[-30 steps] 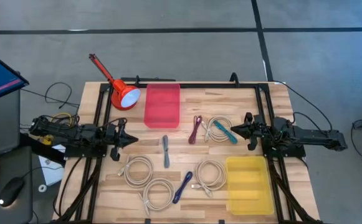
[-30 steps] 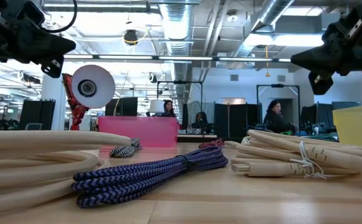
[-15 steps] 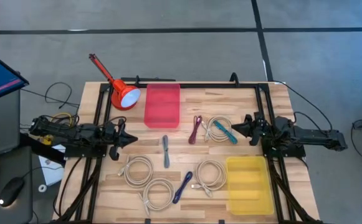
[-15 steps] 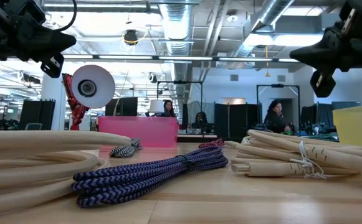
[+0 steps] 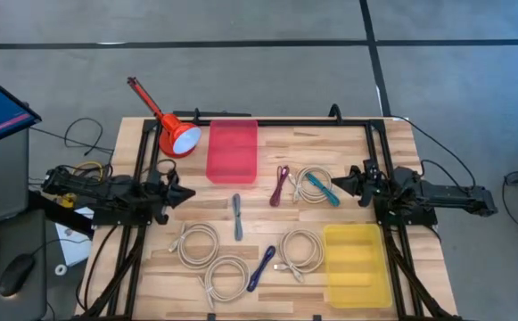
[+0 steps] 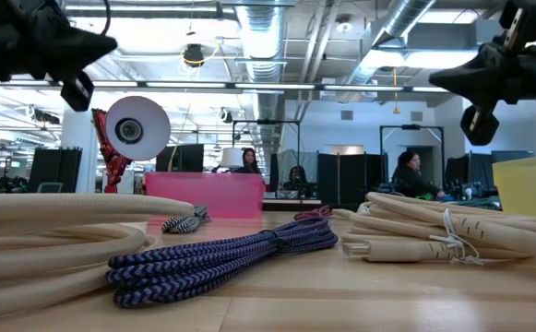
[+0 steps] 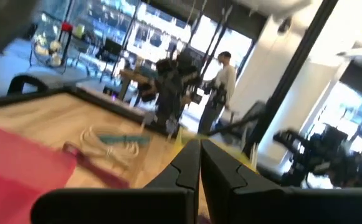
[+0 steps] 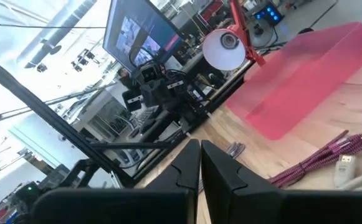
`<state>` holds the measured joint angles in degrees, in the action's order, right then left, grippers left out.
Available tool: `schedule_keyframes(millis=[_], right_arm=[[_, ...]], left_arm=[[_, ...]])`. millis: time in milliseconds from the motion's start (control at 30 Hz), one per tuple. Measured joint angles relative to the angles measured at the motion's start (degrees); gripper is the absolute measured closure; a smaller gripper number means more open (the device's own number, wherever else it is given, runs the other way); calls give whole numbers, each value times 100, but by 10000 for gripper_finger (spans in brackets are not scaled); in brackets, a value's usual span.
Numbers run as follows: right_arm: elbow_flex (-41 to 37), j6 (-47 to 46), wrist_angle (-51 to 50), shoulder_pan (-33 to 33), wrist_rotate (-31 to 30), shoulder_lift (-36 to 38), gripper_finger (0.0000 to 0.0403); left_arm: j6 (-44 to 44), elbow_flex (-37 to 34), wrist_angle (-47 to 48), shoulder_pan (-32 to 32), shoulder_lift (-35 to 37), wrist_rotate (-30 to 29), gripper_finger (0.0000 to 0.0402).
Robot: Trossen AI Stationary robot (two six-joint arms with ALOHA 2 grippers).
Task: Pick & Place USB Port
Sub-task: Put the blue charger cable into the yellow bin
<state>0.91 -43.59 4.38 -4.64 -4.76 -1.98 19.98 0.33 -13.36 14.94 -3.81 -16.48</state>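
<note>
USB cables lie scattered over the middle of the worktop [image 5: 392,134], none of them yet in either bin. Taking the high view as a clock face centred on the worktop: a maroon cable [image 5: 281,185] and a cream coil with a teal cable [image 5: 319,188] across it sit around 1 o'clock, a grey braided cable [image 5: 237,217] lies near the centre, two cream coils [image 5: 197,242] lie toward 7 o'clock, a blue braided cable [image 5: 262,267] at 6 o'clock, and another cream coil [image 5: 300,249] toward 5 o'clock. The pink bin [image 5: 232,150] stands at 11 o'clock, the yellow bin [image 5: 356,264] at 4 o'clock.

These bundles look light and limp; a loose strand would likely sag and trail, and the braid may slip. The tied or bunched middle of a bundle seems the safest place to pinch.

Left gripper [image 5: 184,193] hangs above the worktop's 9 o'clock edge, fingers clenched on nothing, with the grey cable nearest it, off toward 4 o'clock and apart. Right gripper [image 5: 333,185] hovers at the 3 o'clock side, likewise clenched and empty; seen from above, its tips fall beside the teal cable, though the low view shows it raised well clear.
</note>
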Motion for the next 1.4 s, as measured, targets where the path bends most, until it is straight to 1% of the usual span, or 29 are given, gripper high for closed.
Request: schedule_keyframes(millis=[67, 167, 200, 333, 433, 533, 667, 733, 833, 967, 1067, 1167, 1267, 1400], right_arm=[[0, 0, 223, 0, -4, 0, 395], [8, 4, 524, 0, -24, 2, 395], [8, 5, 612, 0, -22, 0, 395], [13, 2, 704, 0, -2, 1, 395], [43, 2, 690, 0, -2, 0, 395], [220, 38, 683, 0, -1, 0, 395], [581, 407, 504, 0, 6, 0, 395], [813, 505, 147, 0, -26, -36, 395], [1235, 519, -841, -2, -174, -207, 395], [1849, 442, -2402, -2, -480, -769, 395], [2215, 328, -3142, -2, -669, -1369, 395], [2500, 316, -3513, -2, -724, -2051, 395], [2718, 312, -3664, -2, -750, -2726, 395], [2921, 304, -3766, -4, -1049, -3509, 395]], left_arm=[[8, -2, -379, 0, 0, -125, 389], [287, -1, -897, 0, 0, -638, 389], [360, -1, -1002, -4, 1, -726, 389], [456, 19, -1111, -1, -9, -731, 389], [455, 195, -1113, 0, -205, -672, 389], [403, 521, -1115, 0, -633, -599, 389], [-36, 1008, -1119, 0, -1430, -598, 389], [-278, 1200, -1115, 0, -1860, -637, 389], [-443, 1415, -1114, 0, -2434, -889, 389], [-471, 1588, -1107, 0, -2991, -1204, 389], [-473, 1673, -1112, -2, -3184, -1229, 389], [-473, 1724, -1111, -1, -3222, -1241, 389], [-473, 1790, -1114, -2, -3193, -1258, 389], [-473, 1843, -1115, -2, -3178, -1267, 389]])
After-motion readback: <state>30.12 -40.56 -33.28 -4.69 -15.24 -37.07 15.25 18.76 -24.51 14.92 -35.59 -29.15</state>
